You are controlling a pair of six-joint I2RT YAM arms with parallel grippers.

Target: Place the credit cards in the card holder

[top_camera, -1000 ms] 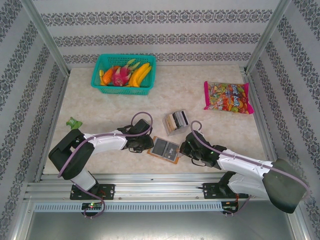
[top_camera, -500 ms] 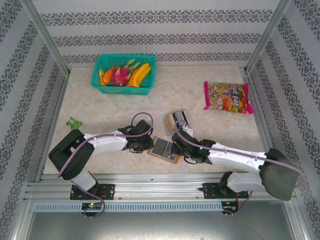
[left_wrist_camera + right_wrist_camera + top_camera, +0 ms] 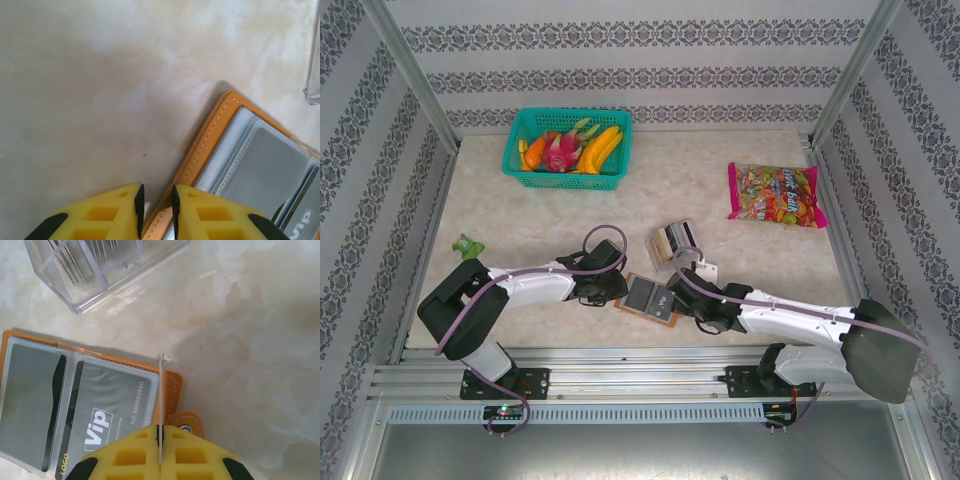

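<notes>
Marbled table (image 3: 520, 220) carries the open wallet (image 3: 650, 298), flat between the claws, with the left claw (image 3: 156, 205) part open at its stitched edge. Right claw (image 3: 160, 440) grasps a card (image 3: 161, 390) edge-on, just ahead of it over the wallet's flap. Thin, stiff and probably slick, the card wants a firm pinch at its back half, leaving the front edge free for a slot.

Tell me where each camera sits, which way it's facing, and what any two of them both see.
Top external: above and behind the arms, facing down on the table; both arms, left hand and right hand show.
Left wrist: on the left arm, facing down past its yellow fingers, part open at the card holder's edge.
Right wrist: on the right arm, facing down at the card holder and clear box; its fingers pinch a white card edge-on.
Shared: all three see the open card holder.
</notes>
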